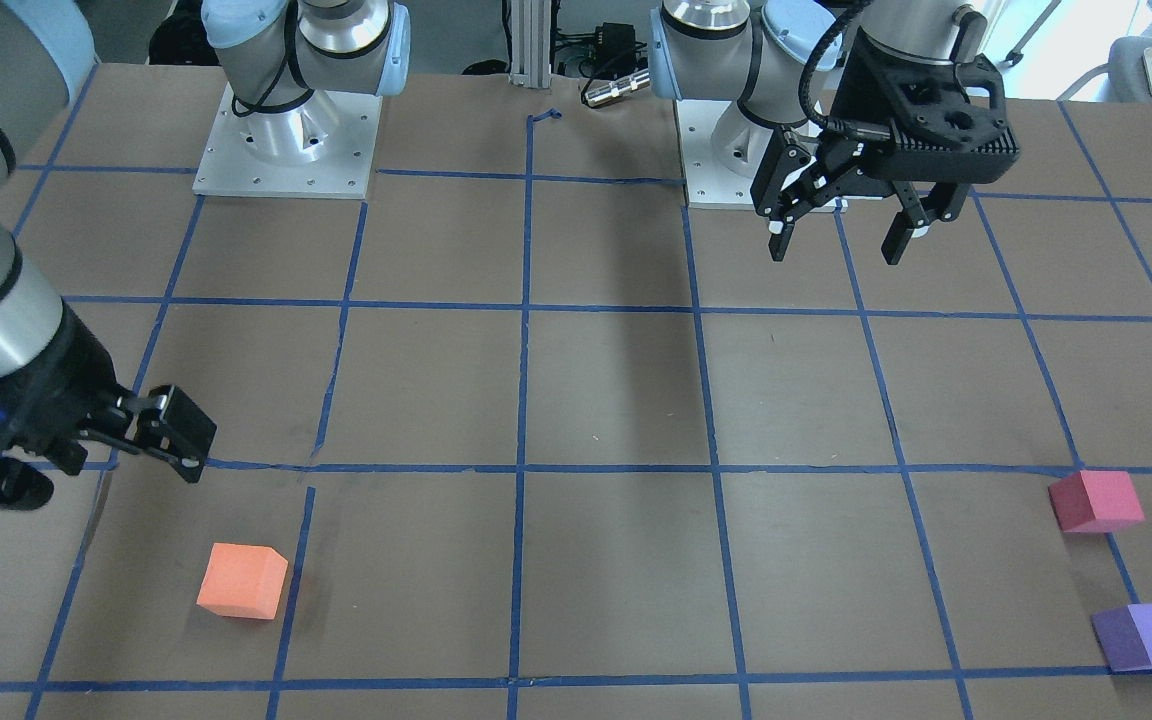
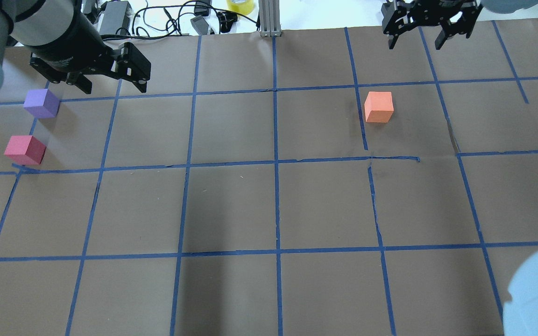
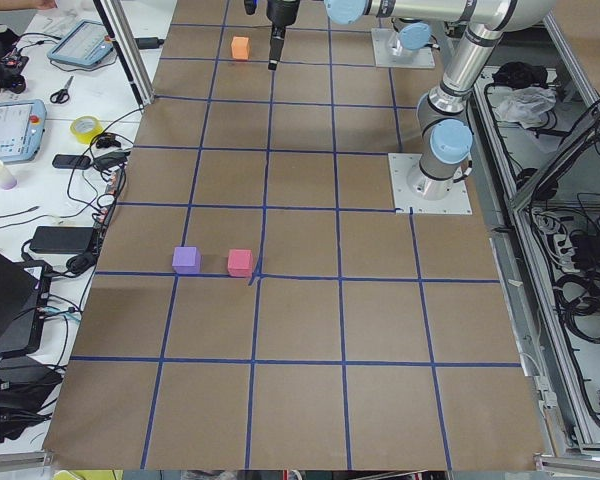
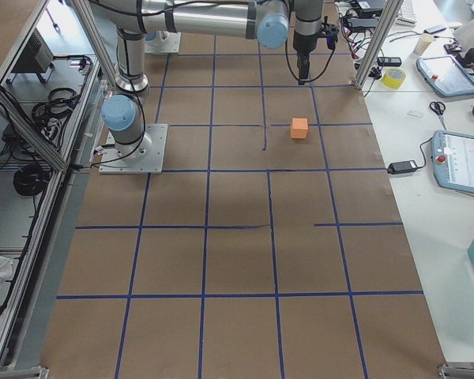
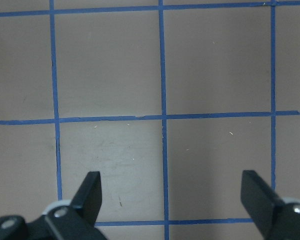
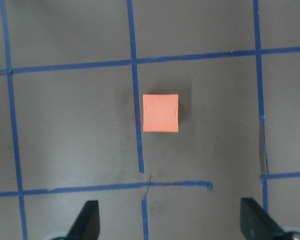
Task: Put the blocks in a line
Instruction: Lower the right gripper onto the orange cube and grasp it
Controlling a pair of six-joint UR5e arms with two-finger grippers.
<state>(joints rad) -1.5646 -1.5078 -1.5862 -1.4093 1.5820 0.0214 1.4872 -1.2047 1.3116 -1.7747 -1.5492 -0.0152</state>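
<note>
The orange block [image 1: 242, 580] lies alone on the brown table, also in the overhead view [image 2: 378, 106] and in the upper middle of the right wrist view [image 6: 161, 113]. The reddish-pink block [image 1: 1096, 500] and the purple block [image 1: 1146, 636] lie close together but apart at the other end of the table, pink [image 2: 24, 150] nearer the robot than purple [image 2: 41, 103]. My left gripper [image 2: 112, 85] is open and empty, raised above the table; its wrist view [image 5: 172, 195] shows only bare table. My right gripper [image 2: 415, 44] is open and empty, raised near the orange block.
Blue tape lines [image 2: 276, 163] divide the table into squares. The two arm bases [image 1: 286, 140] stand at the robot's edge. Cables and a yellow tape roll [image 2: 240, 5] lie beyond the far edge. Tablets [image 4: 462, 162] lie on the side bench.
</note>
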